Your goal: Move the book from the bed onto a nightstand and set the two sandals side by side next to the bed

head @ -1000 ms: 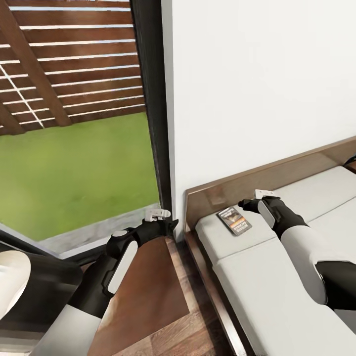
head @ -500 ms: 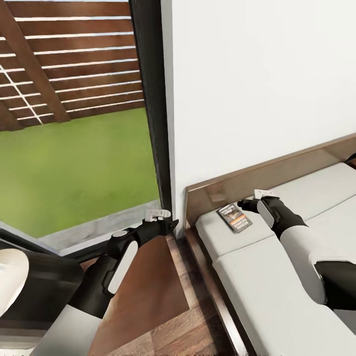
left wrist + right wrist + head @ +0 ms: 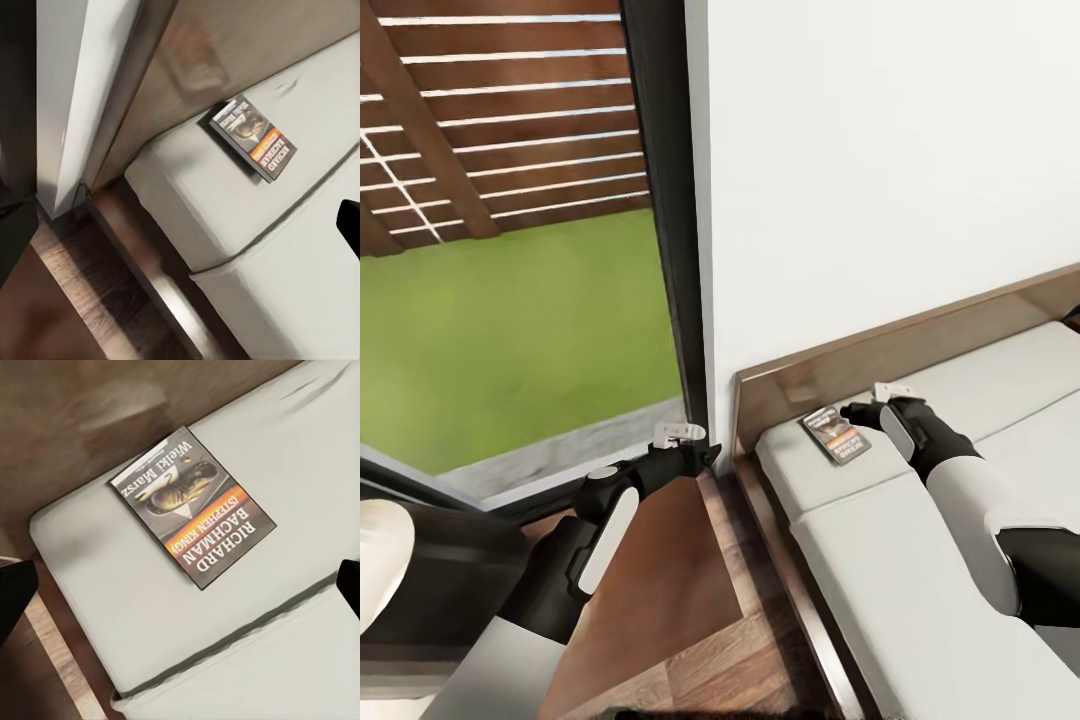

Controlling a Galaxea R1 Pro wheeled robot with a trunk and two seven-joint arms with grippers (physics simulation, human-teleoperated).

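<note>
the book (image 3: 834, 436) lies flat on the bed (image 3: 920, 560), in the middle right of the head view, close to the dark headboard at the mattress corner; the right gripper (image 3: 857, 412) hovers just beside its right edge, fingers pointing toward it, and from the right wrist view its dark fingertips sit at the two outer edges of the frame, so the claw reads as spread wide, not yet on the cover; the left gripper (image 3: 698, 452) hangs lower left of centre over the floor, and whether its claw is apart or together cannot be told.

the step in hand looks like the approach to pick up the book; a thin paperback flat on a soft mattress gives little to pinch, so the fingers should probably come down across its short width, press lightly into the cushion and close on the two long edges; the nightstand top for setting down is across the bed, at the far right.

the cover is glossy, dark, with a grey picture and orange band; the mattress is matte light-grey, seamed; the frame is smooth brown wood.
</note>
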